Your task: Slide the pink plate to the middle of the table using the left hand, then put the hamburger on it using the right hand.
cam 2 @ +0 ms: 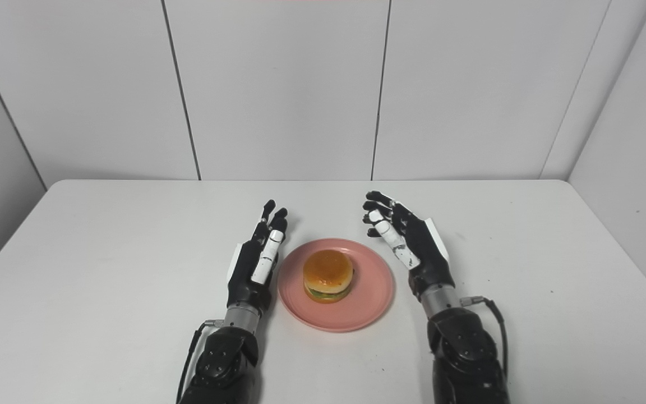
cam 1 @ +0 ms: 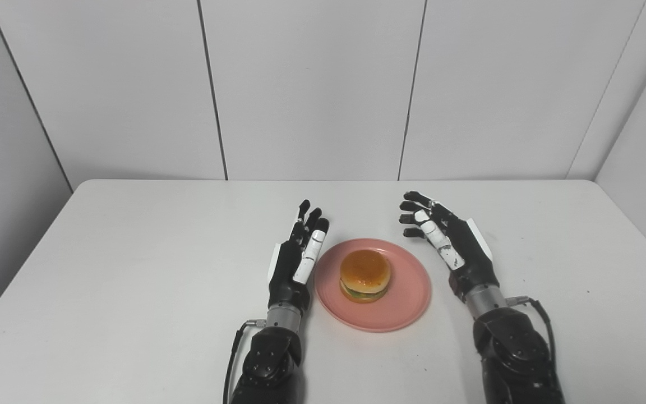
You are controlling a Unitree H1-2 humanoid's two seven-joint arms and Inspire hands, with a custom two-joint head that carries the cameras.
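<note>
A pink plate (cam 1: 404, 306) lies near the middle of the white table (cam 1: 132, 269), toward the front. A hamburger (cam 1: 364, 275) with a golden bun sits upright on the plate, a little left of its centre. My left hand (cam 1: 297, 254) stands edge-on just left of the plate's rim, fingers straight and apart, holding nothing. My right hand (cam 1: 447, 238) hovers to the right and slightly behind the plate, open with loosely curled fingers (cam 2: 376, 216), empty and apart from the hamburger.
Grey wall panels (cam 1: 312, 84) stand close behind the table's far edge and along both sides. Bare tabletop stretches left and right of the hands.
</note>
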